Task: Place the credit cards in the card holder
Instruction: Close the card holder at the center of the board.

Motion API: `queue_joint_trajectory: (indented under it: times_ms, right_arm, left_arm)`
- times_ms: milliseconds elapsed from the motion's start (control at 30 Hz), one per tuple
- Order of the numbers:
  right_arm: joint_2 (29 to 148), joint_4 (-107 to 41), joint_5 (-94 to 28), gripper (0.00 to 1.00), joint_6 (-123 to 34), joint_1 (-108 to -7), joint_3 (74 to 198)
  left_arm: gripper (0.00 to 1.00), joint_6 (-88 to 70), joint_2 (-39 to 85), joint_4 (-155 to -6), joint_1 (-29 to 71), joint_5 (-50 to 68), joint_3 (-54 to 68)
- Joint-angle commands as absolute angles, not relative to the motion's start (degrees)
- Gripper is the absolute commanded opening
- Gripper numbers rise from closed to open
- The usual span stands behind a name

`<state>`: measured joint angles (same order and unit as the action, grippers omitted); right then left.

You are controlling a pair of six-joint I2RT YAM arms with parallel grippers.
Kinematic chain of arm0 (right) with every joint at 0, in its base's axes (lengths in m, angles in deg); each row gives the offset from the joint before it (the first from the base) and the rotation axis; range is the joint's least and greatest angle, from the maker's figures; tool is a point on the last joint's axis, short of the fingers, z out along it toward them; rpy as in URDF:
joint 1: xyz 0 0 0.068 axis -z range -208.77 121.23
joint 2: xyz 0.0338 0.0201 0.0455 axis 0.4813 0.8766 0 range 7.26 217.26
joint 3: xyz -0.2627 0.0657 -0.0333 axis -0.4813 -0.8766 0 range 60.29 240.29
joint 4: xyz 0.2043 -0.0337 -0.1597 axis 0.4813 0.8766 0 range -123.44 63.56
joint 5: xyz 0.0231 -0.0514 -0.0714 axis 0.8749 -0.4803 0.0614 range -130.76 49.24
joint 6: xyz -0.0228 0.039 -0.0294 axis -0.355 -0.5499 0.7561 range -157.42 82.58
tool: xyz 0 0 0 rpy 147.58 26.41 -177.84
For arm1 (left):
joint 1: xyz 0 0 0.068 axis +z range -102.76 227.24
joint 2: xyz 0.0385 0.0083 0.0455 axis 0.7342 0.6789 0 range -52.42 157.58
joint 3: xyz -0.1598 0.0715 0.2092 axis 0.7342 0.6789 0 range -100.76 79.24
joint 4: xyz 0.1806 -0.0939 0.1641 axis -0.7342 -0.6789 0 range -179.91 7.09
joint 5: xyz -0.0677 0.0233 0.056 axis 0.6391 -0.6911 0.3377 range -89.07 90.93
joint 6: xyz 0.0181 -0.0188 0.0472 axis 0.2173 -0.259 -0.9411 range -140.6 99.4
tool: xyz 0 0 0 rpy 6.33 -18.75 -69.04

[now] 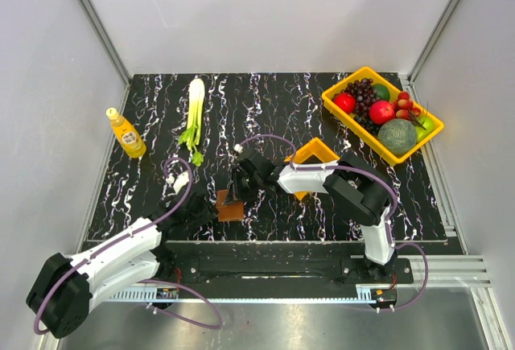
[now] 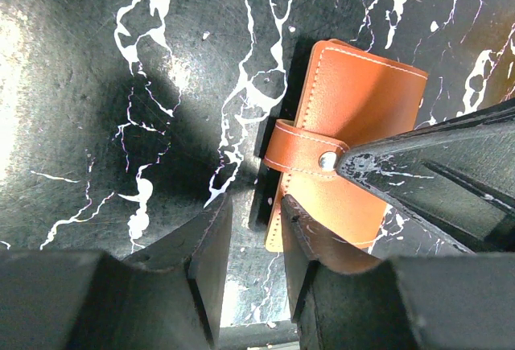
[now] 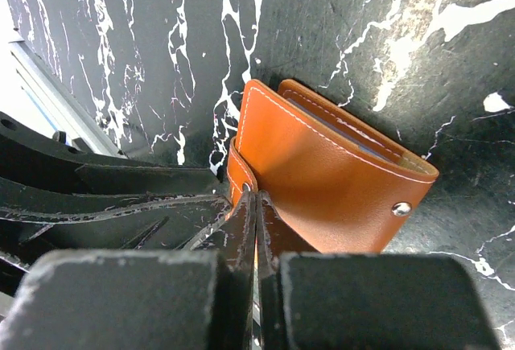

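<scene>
Down near the front edge of the black marbled counter (image 1: 265,117), the brown card holder (image 3: 322,173) lies flat and folded shut, its stitched face up and its strap unfastened. The right fingers (image 3: 235,233) are pressed together on the free end of that strap, which disappears between their tips just past its metal stud. The matching snap sits bare on the holder's face. A thin pale grey layer shows between the two leather leaves along the far edge, though it cannot be made out as a card. The left fingers (image 2: 205,253) stand apart with bare counter between them, hovering at the holder's near corner. One of them overlaps the leather's edge in the left wrist view, and contact cannot be told. Seen from above, both arms meet over the holder, the right reaching in across the small orange bin (image 1: 318,154) to its right and a little farther back. Farther back, well apart from the work, sit a yellow tray (image 1: 346,118) of fruit at the right corner, a leafy green stalk (image 1: 195,107) left of the middle and a yellow bottle (image 1: 126,134) at the left.
</scene>
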<state>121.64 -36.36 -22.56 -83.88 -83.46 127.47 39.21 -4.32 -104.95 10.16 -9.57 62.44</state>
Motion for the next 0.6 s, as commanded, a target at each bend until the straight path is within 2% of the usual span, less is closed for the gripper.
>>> queue_joint_trajectory:
  times_ms: [0, 467, 567]
  right_arm:
    - [119.4, -33.9, -26.4, 0.0, -81.6, -84.0, 130.1]
    - [118.8, -25.4, -30.5, 0.0, -79.0, -84.1, 132.4]
    - [118.3, -25.5, -29.4, 0.0, -78.8, -84.1, 133.2]
  left_arm:
    - [0.35, 38.5, -3.5, -106.7, 10.0, -10.9, 61.8]
    - [0.35, 37.9, -1.3, -106.0, 10.0, -10.8, 61.4]
    - [0.44, 37.6, -2.6, -104.5, 9.9, -10.4, 61.1]
